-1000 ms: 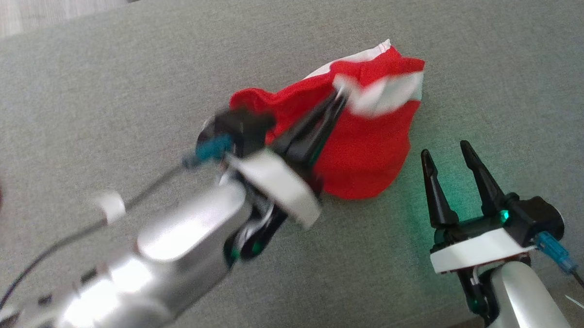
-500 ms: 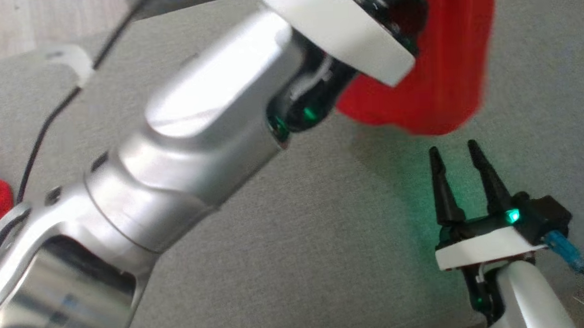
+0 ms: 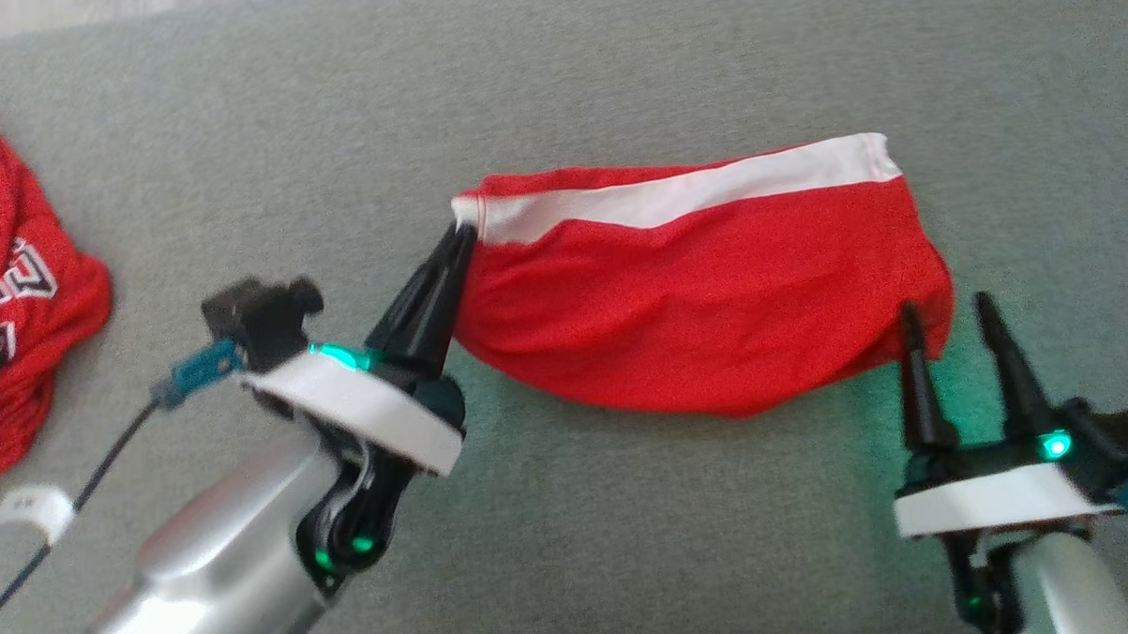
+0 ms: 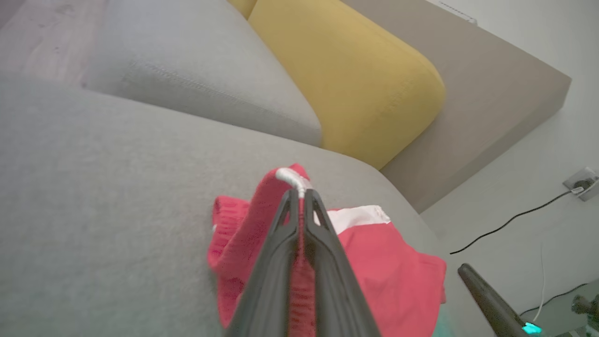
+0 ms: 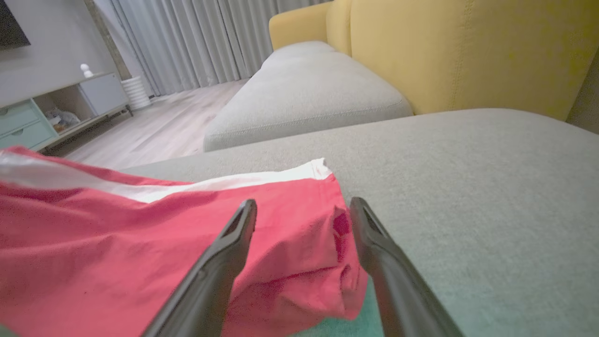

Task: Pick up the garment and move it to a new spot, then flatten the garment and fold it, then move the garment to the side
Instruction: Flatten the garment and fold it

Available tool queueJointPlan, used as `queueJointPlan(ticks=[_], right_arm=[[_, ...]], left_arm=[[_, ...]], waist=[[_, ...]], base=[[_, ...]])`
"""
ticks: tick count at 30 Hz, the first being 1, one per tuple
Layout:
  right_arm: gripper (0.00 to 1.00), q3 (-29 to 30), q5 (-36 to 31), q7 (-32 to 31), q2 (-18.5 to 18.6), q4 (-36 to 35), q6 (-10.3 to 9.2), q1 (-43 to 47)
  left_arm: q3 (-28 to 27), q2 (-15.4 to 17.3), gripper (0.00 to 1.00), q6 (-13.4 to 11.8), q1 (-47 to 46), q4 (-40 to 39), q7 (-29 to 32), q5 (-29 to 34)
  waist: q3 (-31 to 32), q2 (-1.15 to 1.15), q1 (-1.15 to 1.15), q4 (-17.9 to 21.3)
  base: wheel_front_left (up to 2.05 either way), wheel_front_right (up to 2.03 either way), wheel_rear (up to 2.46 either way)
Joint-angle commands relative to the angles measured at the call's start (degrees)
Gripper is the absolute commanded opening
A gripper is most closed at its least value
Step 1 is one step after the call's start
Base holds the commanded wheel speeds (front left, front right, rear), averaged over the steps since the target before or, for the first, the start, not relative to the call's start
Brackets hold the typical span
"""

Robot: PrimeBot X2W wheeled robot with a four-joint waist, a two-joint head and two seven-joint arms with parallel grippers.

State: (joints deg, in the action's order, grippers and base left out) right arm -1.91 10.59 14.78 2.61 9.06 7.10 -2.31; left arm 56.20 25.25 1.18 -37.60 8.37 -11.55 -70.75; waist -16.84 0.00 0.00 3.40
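The garment (image 3: pixel 704 293) is red with a white band and lies spread across the grey sofa cushion (image 3: pixel 611 62). My left gripper (image 3: pixel 461 234) is shut on its left white-trimmed corner, and the left wrist view shows the fingers pinching red cloth (image 4: pixel 388 276) at the white hem. At the garment's lower right end my right gripper (image 3: pixel 945 304) stands open, its fingertips touching or just over the cloth edge. In the right wrist view the garment (image 5: pixel 140 243) lies between and beyond the spread fingers (image 5: pixel 234 243).
A second red garment with white lettering (image 3: pixel 10 308) lies bunched at the cushion's left edge. Yellow back cushions (image 5: pixel 468 51) and another grey seat (image 5: pixel 304 89) stand beyond. A black cable (image 4: pixel 510 220) runs from a wall socket past the sofa's end.
My left arm swung up close to the camera with the garment, then came down; the garment now lies stretched out wide. The head view has shifted, and the right gripper sits nearer the cloth.
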Motion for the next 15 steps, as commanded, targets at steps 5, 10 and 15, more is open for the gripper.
queueJointPlan(ticks=[5, 10, 15], right_arm=[[1.00, 0.9, 2.2, 0.2, 1.4, -5.0, 0.39, -2.0], [1.00, -1.5, 4.9, 0.2, 7.8, 1.0, 0.39, -8.2], [1.00, -6.8, 8.6, -2.0, 13.9, 8.3, 0.39, -15.2]], left_arm=[[-3.5, 4.2, 0.00, -1.0, 3.2, -1.9, -2.8, 2.7], [-5.6, 4.9, 0.00, -1.1, 4.3, -1.5, -3.2, 4.9], [-5.8, 4.3, 0.00, -0.7, 3.5, -1.1, -3.3, 6.3]], waist=[[-2.2, 0.00, 0.00, -3.5], [-3.2, 0.00, 0.00, -5.8], [-4.2, 0.00, 0.00, -7.4]], base=[[0.00, 0.00, 0.00], [0.00, 0.00, 0.00], [0.00, 0.00, 0.00]])
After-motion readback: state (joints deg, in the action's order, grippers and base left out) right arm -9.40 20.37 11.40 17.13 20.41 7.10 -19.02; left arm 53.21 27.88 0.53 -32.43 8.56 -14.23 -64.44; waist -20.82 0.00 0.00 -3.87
